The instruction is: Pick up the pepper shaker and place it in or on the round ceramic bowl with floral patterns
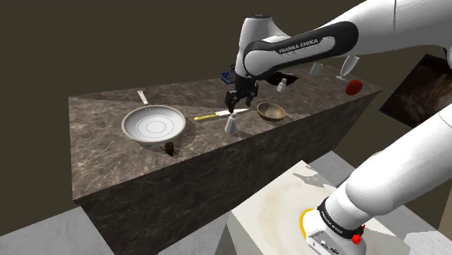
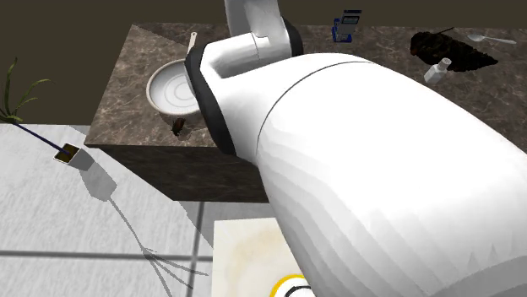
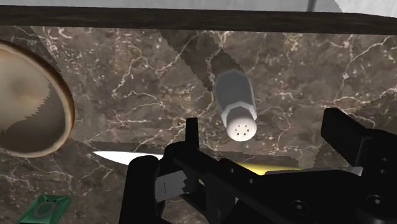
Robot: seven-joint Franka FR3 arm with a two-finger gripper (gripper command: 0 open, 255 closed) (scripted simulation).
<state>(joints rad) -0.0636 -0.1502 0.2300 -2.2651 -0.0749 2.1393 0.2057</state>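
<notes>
So, shoulder view: your gripper (image 1: 241, 98) hovers above the pepper shaker (image 1: 232, 124), which sits upright on the surface (image 1: 101, 138) near the bowl (image 1: 271, 111). Second exterior view: the arm (image 2: 380, 169) covers that spot. Wrist view: gripper wide open, empty. Approach step, I'd say, so drop down, then close.

The wrist view's edge cuts off the brown bowl (image 3: 28, 105); the pincer (image 3: 262, 127) hides the knife's (image 3: 114, 156) middle.
</notes>
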